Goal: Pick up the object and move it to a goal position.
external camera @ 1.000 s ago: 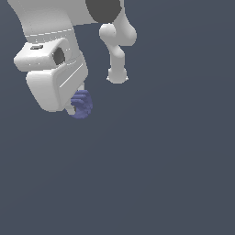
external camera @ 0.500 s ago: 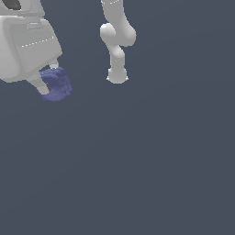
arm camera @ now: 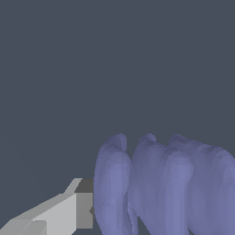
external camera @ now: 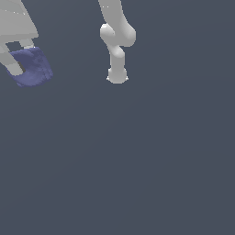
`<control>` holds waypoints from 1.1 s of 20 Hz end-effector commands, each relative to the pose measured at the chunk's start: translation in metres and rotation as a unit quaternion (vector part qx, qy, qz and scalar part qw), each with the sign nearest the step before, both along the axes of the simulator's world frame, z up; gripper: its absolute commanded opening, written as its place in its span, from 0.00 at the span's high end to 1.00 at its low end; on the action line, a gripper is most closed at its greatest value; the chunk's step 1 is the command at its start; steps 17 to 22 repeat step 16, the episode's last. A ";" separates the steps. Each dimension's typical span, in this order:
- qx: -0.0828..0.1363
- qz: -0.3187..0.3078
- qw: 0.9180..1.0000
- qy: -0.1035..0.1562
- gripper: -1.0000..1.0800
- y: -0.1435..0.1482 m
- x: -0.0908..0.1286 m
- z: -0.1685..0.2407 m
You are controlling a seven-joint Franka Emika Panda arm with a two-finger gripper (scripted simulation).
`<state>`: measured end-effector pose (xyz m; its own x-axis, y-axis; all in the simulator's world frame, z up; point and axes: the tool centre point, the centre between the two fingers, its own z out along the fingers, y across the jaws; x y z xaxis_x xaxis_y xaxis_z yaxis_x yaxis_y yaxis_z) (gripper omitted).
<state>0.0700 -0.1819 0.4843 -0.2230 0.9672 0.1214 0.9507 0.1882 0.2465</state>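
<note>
While hanging at the upper left of the exterior frame, the object (external camera: 31, 68) is sitting between the pincer (external camera: 20, 62) fingers.
Its blue-purple ridged lobes are filling the lower right of the wrist frame, where one grey finger (arm camera: 69, 209) is pressing its side; the pincer is pinching it, with the arm's white base (external camera: 117, 75) standing at upper centre of the exterior frame.

The blue-purple, lumpy, ridged object (external camera: 31, 68) sits clamped between the end effector (external camera: 20, 57) fingers, held aloft.
</note>
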 end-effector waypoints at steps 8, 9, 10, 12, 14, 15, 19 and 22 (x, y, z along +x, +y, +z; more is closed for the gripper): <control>0.001 0.024 1.000 -0.005 1.00 -0.011 0.004 0.019; 0.001 0.025 1.000 -0.006 1.00 -0.011 0.004 0.020; 0.001 0.026 1.000 -0.006 1.00 -0.012 0.005 0.020; 0.001 0.027 1.000 -0.006 1.00 -0.012 0.005 0.021; 0.001 0.028 1.000 -0.006 1.00 -0.012 0.005 0.022; 0.001 0.028 1.000 -0.006 1.00 -0.012 0.005 0.022; 0.001 0.028 1.000 -0.006 1.00 -0.013 0.005 0.022; 0.001 0.028 1.000 -0.006 1.00 -0.013 0.005 0.022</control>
